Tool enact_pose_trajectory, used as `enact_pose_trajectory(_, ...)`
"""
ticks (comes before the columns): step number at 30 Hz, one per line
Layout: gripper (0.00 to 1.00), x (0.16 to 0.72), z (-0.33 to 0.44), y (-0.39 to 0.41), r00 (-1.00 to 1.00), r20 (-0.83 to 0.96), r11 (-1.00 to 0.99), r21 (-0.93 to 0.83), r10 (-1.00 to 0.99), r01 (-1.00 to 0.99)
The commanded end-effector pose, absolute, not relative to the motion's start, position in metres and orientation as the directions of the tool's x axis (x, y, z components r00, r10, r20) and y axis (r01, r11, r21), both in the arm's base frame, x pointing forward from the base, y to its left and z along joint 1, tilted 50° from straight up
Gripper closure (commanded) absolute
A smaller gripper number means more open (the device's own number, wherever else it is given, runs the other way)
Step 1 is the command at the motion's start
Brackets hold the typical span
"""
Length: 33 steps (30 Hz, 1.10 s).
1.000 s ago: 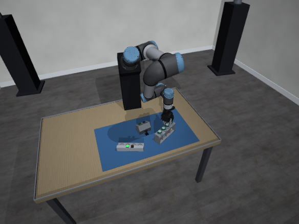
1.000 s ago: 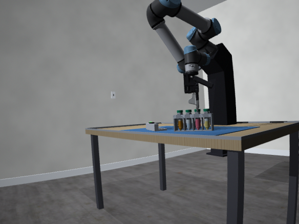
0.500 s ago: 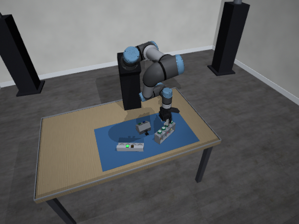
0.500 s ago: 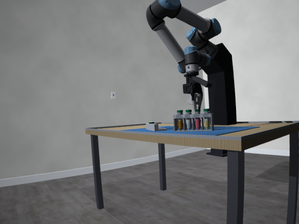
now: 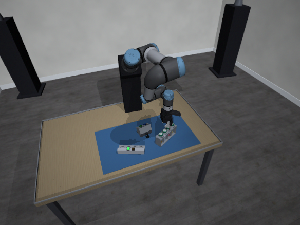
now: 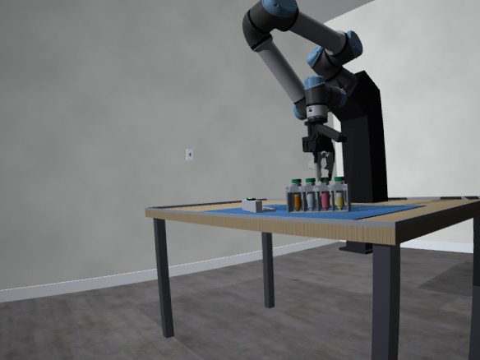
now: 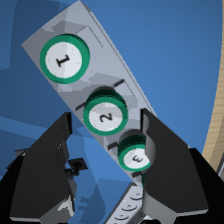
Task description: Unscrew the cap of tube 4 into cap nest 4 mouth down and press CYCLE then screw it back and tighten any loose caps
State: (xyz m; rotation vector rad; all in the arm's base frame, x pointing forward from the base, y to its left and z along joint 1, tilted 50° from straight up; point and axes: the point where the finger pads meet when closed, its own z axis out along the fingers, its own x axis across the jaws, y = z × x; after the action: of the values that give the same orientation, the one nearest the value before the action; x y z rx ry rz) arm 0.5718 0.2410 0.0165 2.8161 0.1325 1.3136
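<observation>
Green-lit on the cap tray (image 5: 131, 151) (image 6: 251, 206) (image 7: 125, 210), well apart from the decapping station (image 5: 159, 141) (image 6: 349, 199) (image 7: 36, 46): the green lamp (image 5: 128, 148) (image 6: 251, 199), with the amber lamp (image 5: 133, 149) dark, so aspirate step ended. On the decapping station, at the end nearest the cap tray: cap 4 (image 5: 161, 134) (image 6: 296, 181) (image 7: 144, 178), back on its tube, mostly hidden from the wrist view by a finger; full tightness impossible to tell. Also on the decapping station: cap 3 (image 5: 164, 131) (image 6: 310, 180) (image 7: 134, 158), cap 2 (image 5: 167, 128) (image 6: 325, 180) (image 7: 105, 116) and cap 1 (image 5: 173, 125) (image 6: 339, 179) (image 7: 65, 59).

Above the decapping station, over cap 2: the gripper (image 5: 169, 126) (image 6: 324, 174) (image 7: 105, 112), jaws partly open, one to either side of cap 2 in the wrist view, with nothing gripped.

Probably late in the task, with a check or tightening of cap 2 in hand. Likely left: screwing down cap 2, if loose, then letting go and pressing the READY key (image 5: 140, 126) on the key housing (image 5: 145, 130), beside the decapping station. Needed for tightening: centred closing on cap 2, without brushing cap 1 or cap 3.

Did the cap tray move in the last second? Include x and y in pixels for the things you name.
No. In the top view, the cap tray (image 5: 131, 152) (image 6: 251, 205) (image 7: 127, 208) keeps its place against the blue mat (image 5: 113, 162) (image 6: 362, 212) (image 7: 185, 45).
</observation>
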Motion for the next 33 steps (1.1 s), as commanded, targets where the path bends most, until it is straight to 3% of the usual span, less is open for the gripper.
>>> enact_pose_trajectory(1,0.65,0.5718,0.017,0.2413,0.639,0.764,-0.996,0.064,0.09,0.064)
enact_pose_trajectory(2,0.65,0.5718,0.017,0.2413,0.639,0.764,-0.996,0.064,0.09,0.064)
enact_pose_trajectory(6,0.65,0.5714,0.0173,0.2413,0.584,0.702,-0.913,0.308,0.408,0.268)
enact_pose_trajectory(14,0.65,0.5714,0.0173,0.2413,0.429,0.521,-0.675,0.562,0.738,0.477)
enact_pose_trajectory(17,0.65,0.5714,0.0173,0.2413,0.351,0.428,-0.553,0.636,0.833,0.538)
enact_pose_trajectory(24,0.65,0.5714,0.0173,0.2413,0.343,0.42,-0.542,0.642,0.84,0.543)
enact_pose_trajectory(25,1.0,0.5714,0.0173,0.2413,0.343,0.42,-0.542,0.642,0.84,0.543)
enact_pose_trajectory(33,1.0,0.5714,0.0173,0.2413,0.343,0.42,-0.542,0.642,0.84,0.543)
